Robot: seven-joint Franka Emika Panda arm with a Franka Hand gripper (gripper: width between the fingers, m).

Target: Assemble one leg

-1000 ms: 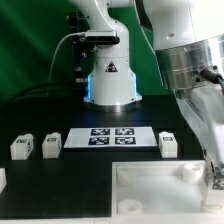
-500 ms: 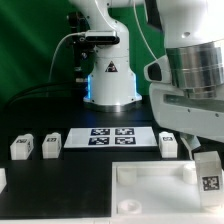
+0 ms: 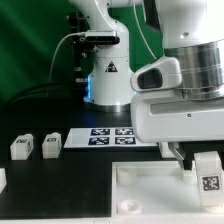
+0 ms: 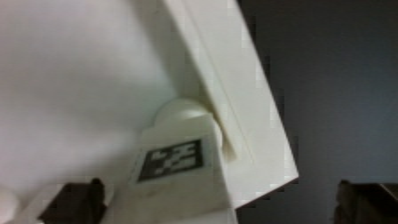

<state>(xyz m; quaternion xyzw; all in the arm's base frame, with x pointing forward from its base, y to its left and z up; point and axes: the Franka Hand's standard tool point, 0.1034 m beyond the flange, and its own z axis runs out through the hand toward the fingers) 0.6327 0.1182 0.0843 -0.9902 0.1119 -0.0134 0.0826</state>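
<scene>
One leg [image 3: 207, 172], a small white block with a square tag, stands upright at the near right corner of the white tabletop [image 3: 140, 192]. In the wrist view the same leg [image 4: 178, 165] sits in a round corner socket of the tabletop [image 4: 71, 90]. My gripper [image 3: 186, 158] hangs around that leg. It is open and empty in the wrist view [image 4: 222, 205], with dark fingertips [image 4: 80, 200] wide apart on either side. Two more legs [image 3: 22, 147] [image 3: 51, 146] lie at the left.
The marker board [image 3: 105, 137] lies behind the tabletop, partly covered by my hand. The robot base [image 3: 108, 85] stands at the back. A white part [image 3: 2, 180] shows at the left edge. Black table [image 3: 50, 180] surrounds them.
My gripper has left the leg standing in the tabletop's corner and opened and turned in place. It now hides the leg beside the marker board.
</scene>
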